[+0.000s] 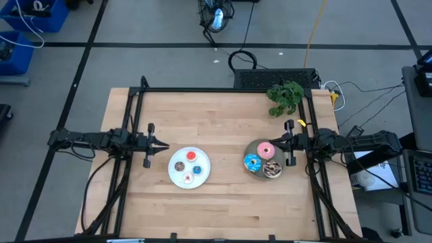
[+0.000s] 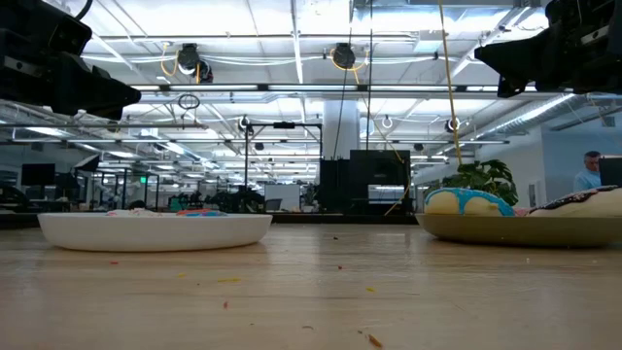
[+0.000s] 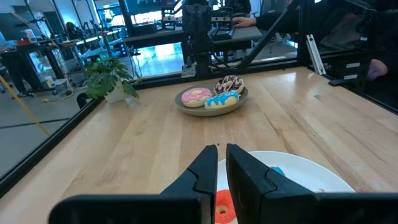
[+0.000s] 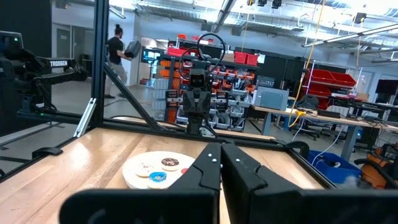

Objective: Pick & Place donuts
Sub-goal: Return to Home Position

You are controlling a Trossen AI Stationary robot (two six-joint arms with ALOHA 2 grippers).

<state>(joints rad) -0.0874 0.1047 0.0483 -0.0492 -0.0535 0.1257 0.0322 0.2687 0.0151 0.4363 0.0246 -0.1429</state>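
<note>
At centre-left of the high view, left gripper [image 1: 162,144]: fingers pressed together, holding nothing, tip just left of white plate [image 1: 173,177]. On that plate, below frame centre: red donut [image 1: 192,156] at top, brown donut [image 1: 179,166] at left, small blue donut [image 1: 198,169] at right, white donut [image 1: 188,179] at bottom. At centre-right, right gripper [image 1: 275,141]: fingers likewise together, empty, tip at the upper right edge of grey plate [image 1: 262,175]. On it: pink donut [image 1: 266,150] at top, big blue donut [image 1: 253,162] at left, chocolate donut [image 1: 273,169] at lower right. Plant [image 1: 285,98] above, near the upper right corner of table [image 1: 223,209].

In the low view, white plate at left and grey plate at right, well apart on the table. Big blue donut and chocolate donut showing above the grey rim. Dark arm parts in both upper corners, high above the plates. Person [image 2: 588,170] at the right edge, far off.

In the left wrist view, closed fingers at bottom centre, above the white plate. Red donut between them at the bottom edge, small blue donut to their right. Grey plate with its three donuts in the upper middle, right arm [image 3: 196,31] behind it.

In the right wrist view, closed fingers at bottom centre. White plate at lower left with the small donuts on it. Left arm [image 4: 196,99] beyond, at centre.
</note>
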